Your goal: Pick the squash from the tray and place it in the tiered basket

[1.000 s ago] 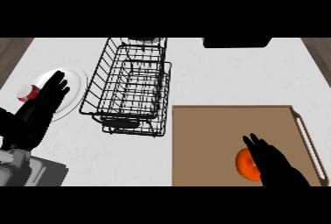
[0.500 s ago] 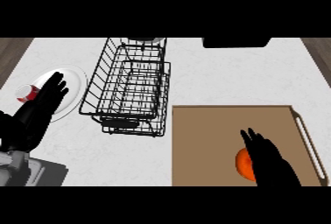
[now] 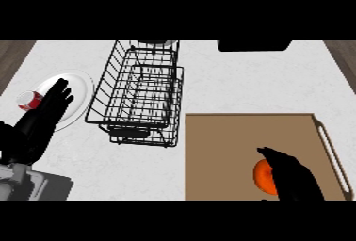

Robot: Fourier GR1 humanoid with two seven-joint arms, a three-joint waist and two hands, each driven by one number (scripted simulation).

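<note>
At five o'clock the right hand (image 3: 295,179) lies over the orange squash (image 3: 262,176) on the brown tray (image 3: 230,155); whether its fingers curl round it I cannot tell. At nine o'clock the left hand (image 3: 43,120) rests open over a white plate (image 3: 80,87) beside a red can (image 3: 29,100). At twelve o'clock stands the black tiered basket (image 3: 139,94) on the tabletop (image 3: 236,80).

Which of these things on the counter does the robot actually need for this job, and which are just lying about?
Needed:
orange squash
brown rectangular tray
black wire tiered basket
right hand

Lying about:
white round plate
red and white can
resting left hand
</note>
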